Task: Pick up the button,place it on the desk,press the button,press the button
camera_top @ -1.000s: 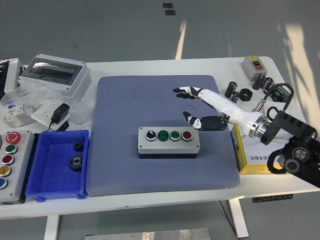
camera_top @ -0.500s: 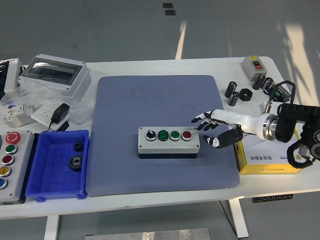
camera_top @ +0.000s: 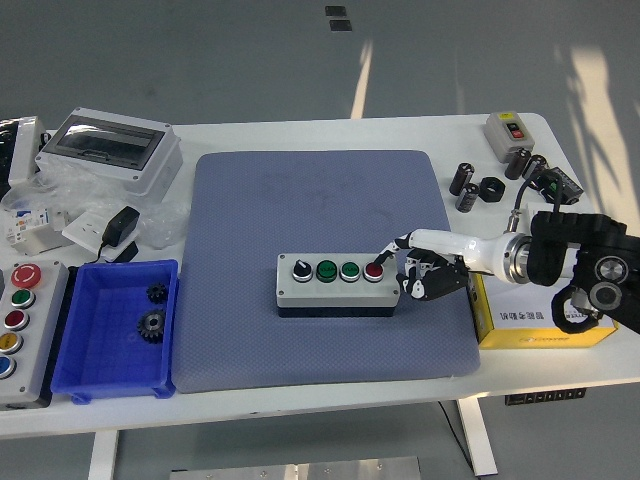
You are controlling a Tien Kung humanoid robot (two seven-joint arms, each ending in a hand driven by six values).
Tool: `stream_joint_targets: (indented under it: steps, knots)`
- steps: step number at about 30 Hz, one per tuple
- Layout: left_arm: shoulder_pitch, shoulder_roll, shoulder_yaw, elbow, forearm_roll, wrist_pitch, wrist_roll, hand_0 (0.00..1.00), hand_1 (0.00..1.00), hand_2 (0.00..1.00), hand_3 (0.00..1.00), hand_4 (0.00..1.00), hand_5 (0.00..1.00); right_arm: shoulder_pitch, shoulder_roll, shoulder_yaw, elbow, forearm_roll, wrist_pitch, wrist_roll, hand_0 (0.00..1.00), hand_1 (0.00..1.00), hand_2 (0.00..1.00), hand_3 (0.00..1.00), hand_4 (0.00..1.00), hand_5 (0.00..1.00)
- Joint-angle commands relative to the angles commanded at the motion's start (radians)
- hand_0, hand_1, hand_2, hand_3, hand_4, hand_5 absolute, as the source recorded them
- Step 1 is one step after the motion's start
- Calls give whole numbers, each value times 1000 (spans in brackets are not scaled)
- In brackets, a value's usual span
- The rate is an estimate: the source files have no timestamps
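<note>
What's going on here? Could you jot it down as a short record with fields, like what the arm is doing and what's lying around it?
Surface: white table with a blue-grey mat
Main object: grey button box on the mat, carrying a black selector, two green buttons and a red button
Right robot hand: one finger stretched onto the red button, other fingers curled
Left robot hand: not in view
Left side: blue tray holding two gears
Right side: yellow box under the arm

Bright, even daylight and sharp focus throughout, with pale sun streaks on the grey floor (camera_top: 362, 72) beyond the white table (camera_top: 300, 135).
</note>
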Motion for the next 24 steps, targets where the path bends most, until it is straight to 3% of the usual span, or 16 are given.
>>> stream_joint_targets:
  steps: [8,9,18,24]
  knots:
    - [-1,0,1,0,0,0,-2,623,576,551,607,623,193,5,12,-24,-10,-3,-6,-1,2,166,273,814,304,2]
    - [-1,0,1,0,0,0,-1,623,576,551,608,624,193,5,12,-27,-10,-4,-6,-2,2,162,272,813,341,2]
    - [-1,0,3,0,-3,0,-2,623,576,551,608,624,194,10,15,-67,-9,-46,-33,-6,2,157,267,793,313,11]
    - [1,-1,4,0,-4,0,-3,623,577,551,608,624,194,-4,8,-10,15,14,-31,38,2,157,264,790,307,7]
